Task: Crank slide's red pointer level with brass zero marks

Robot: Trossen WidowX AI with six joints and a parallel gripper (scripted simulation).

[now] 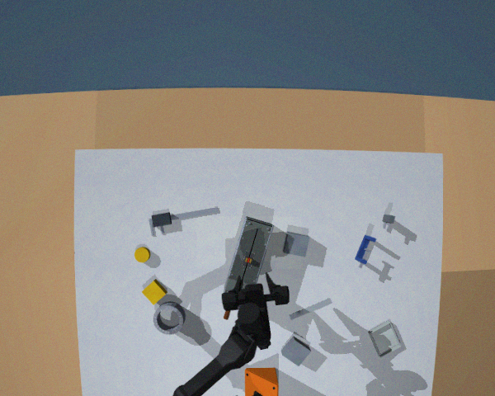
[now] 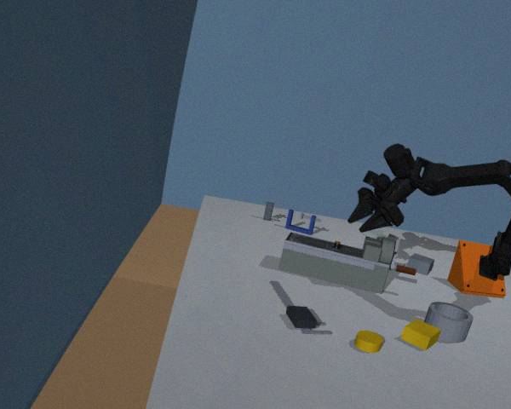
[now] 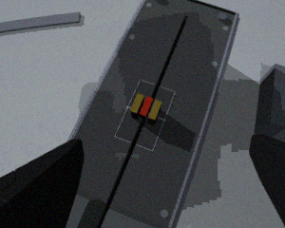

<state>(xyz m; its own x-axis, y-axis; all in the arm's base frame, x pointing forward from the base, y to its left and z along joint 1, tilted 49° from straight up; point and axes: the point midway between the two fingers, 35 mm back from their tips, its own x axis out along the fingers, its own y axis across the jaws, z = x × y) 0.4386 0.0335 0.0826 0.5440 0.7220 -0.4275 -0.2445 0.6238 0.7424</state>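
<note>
The machine (image 1: 262,239) (image 2: 330,269) (image 3: 199,71) is a long grey box with a slotted dark top. In the wrist view its red pointer (image 3: 146,106) sits between the left brass mark (image 3: 137,103) and the right brass mark (image 3: 155,110). The three look about level; a very small offset cannot be told. The brown crank handle (image 1: 226,314) (image 2: 406,269) sticks out at the machine's near end, low beside the round housing (image 2: 387,250). My gripper (image 1: 253,277) (image 2: 355,226) (image 3: 168,146) is open and empty above the machine's top, apart from the handle.
A grey block (image 1: 296,243) stands right of the machine and another (image 1: 295,349) nearer the orange base (image 1: 261,379) (image 2: 475,273). A grey ring (image 1: 157,318) (image 2: 463,327), yellow block (image 1: 153,291) and yellow disc (image 1: 142,254) stand left. A blue bracket (image 1: 361,249) and open box (image 1: 371,337) lie right.
</note>
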